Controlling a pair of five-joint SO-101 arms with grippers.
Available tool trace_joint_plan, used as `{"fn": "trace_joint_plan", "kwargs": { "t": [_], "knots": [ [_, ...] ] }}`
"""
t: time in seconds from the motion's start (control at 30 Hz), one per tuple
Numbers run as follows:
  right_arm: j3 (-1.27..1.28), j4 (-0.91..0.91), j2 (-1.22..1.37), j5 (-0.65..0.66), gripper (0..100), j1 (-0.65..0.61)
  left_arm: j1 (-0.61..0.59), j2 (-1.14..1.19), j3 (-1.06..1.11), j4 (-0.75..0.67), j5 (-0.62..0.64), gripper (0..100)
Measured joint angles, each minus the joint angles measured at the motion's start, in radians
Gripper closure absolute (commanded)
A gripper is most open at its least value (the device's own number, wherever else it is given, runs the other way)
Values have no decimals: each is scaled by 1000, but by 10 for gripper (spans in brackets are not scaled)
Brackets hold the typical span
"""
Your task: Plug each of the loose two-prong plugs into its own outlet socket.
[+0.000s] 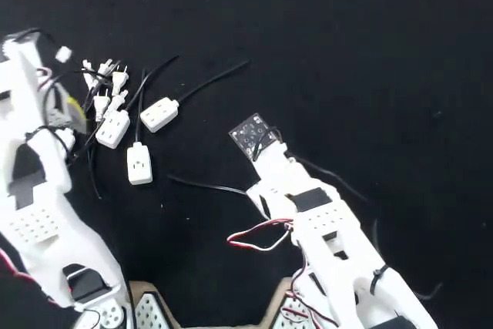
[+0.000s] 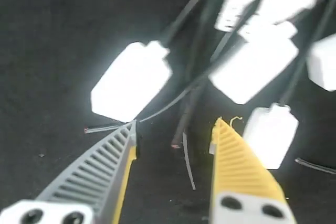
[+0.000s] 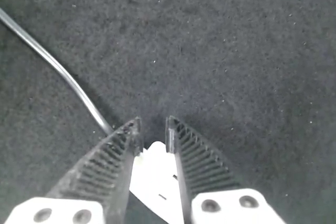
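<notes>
A black table (image 1: 370, 75) seen from above, with a white robot arm on each side.

Three white outlet sockets (image 1: 159, 113) lie in a loose cluster on the table's left part, each with a black cable (image 1: 212, 78) trailing away. Just behind them sits a small bunch of loose two-prong plugs (image 1: 119, 80), close together with their cords tangled.

The left arm (image 1: 31, 190) stands at the left edge, right next to this cluster. In its wrist view the left gripper (image 2: 175, 126) has one grey finger (image 2: 100, 171) and one yellow finger (image 2: 239, 171), spread wide apart and holding nothing. Bare table and thin cords show between them. One socket block (image 2: 131, 82) lies just beyond the grey fingertip. A second socket block (image 2: 270, 135) lies just beside the yellow finger. More white sockets and plugs lie farther off.

The right arm (image 1: 323, 229) reaches in from the lower right toward the middle of the table, well apart from the cluster. The right gripper (image 3: 153, 124) is pressed in on a white connector piece (image 3: 155, 179), pinched between its ribbed fingers just above the table. Whether this piece is a plug or a socket cannot be told. It carries small dark marks, too small to read. A black cord (image 3: 58, 66) runs across the table up to the side of one finger.
</notes>
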Motion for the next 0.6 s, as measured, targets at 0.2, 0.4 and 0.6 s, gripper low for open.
{"fn": "trace_joint_plan", "kwargs": {
  "t": [0.2,0.4,0.6],
  "knots": [
    [0,0,0,0,921,0,80,74,6,-3,-49,764],
    [0,0,0,0,921,0,63,103,6,-5,-84,769],
    [0,0,0,0,921,0,11,103,12,37,-196,770]
  ]
}}
